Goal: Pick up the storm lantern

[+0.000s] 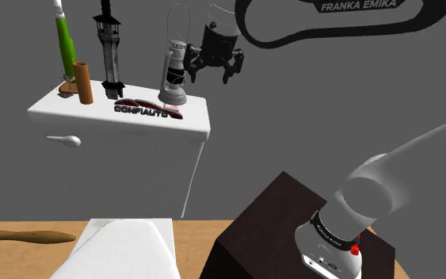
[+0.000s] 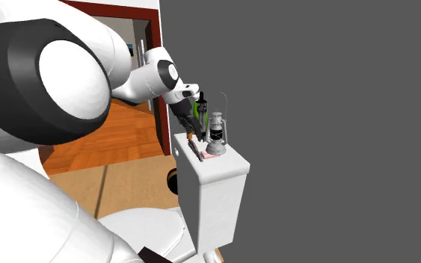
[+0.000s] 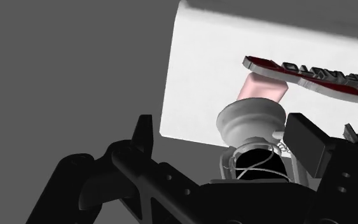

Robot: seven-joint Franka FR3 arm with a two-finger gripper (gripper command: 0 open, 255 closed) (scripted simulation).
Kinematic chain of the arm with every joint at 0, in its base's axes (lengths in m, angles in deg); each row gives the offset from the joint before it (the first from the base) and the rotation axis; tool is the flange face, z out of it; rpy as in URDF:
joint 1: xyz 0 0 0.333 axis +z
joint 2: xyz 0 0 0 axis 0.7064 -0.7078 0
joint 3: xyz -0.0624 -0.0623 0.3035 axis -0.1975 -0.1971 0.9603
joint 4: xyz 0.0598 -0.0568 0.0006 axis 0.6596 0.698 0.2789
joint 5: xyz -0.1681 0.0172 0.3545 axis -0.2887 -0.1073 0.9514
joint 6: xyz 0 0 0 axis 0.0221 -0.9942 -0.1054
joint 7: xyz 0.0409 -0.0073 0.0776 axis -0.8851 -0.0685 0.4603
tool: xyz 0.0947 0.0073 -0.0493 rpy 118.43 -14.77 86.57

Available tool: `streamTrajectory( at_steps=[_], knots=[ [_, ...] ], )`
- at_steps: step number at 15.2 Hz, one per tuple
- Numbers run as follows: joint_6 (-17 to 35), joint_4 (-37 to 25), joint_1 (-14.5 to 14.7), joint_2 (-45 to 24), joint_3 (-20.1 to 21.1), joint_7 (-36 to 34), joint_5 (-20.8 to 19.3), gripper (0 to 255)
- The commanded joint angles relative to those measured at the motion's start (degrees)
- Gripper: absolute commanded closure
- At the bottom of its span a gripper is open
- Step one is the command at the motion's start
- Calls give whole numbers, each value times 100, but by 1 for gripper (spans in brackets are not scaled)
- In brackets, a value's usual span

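Lantern (image 1: 173, 75) stands upright on the toilet tank (image 1: 158, 131), at 9 o'clock from the tool (image 1: 213, 73) in shoulder view. Tool's wide open and empty, with the lantern roughly between its fingers, untouched I think.

White toilet cistern (image 1: 134, 154), lid bearing green bottle (image 1: 66, 43), brown cylinder (image 1: 83, 82), dark tower-shaped figure (image 1: 108, 51), red lettered plaque (image 1: 148, 108).

The lantern (image 1: 173, 73) is silver-grey with dark glass, and the block (image 3: 263, 88) under it is pale pink. The tank (image 1: 118, 131) is white. To the lantern's left are a dark red lettered sign (image 1: 148, 108), a black tower (image 1: 108, 47), a brown tube (image 1: 83, 82) and a green bottle (image 1: 65, 43). The gripper (image 1: 211, 71) is black and the wall (image 1: 332, 103) is grey.
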Motion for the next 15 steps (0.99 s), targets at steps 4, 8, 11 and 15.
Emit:
streamTrajectory(
  at_steps=[4, 8, 11, 15],
  knots=[
    [-233, -1178, -441, -1206, 847, -1710, -1260, 0],
    [-903, -2402, -332, -2467, 1277, -2996, -2616, 0],
    [-1572, -3476, 196, -3423, 1233, -3692, -3583, 0],
    [-1480, -3415, 285, -3535, 1146, -3888, -3712, 0]
  ],
)
